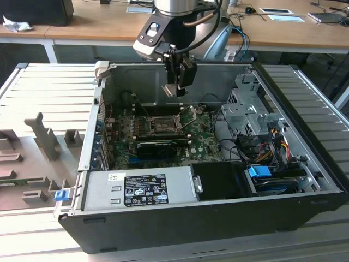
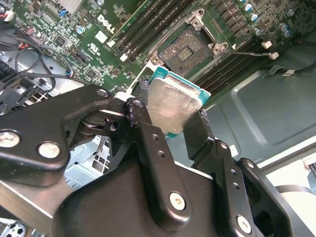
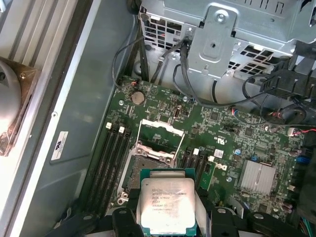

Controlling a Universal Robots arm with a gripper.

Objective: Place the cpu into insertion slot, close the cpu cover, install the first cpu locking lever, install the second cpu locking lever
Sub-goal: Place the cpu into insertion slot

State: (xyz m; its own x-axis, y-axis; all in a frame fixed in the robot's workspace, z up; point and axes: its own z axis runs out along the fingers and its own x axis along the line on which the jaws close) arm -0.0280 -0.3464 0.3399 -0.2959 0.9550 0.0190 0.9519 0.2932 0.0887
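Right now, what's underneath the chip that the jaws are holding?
Under the chip lies the green board, with the open socket empty and its cover flipped up. In the first wrist view the chip covers one edge of the socket, so that part cannot be seen.

The insertion slot (image 1: pixel 162 124), shared by all three views, is seen from well back and obliquely above in the exterior view, the whole case (image 1: pixel 207 218) taken in. In both wrist views it is looked down on closely, at differing angles.
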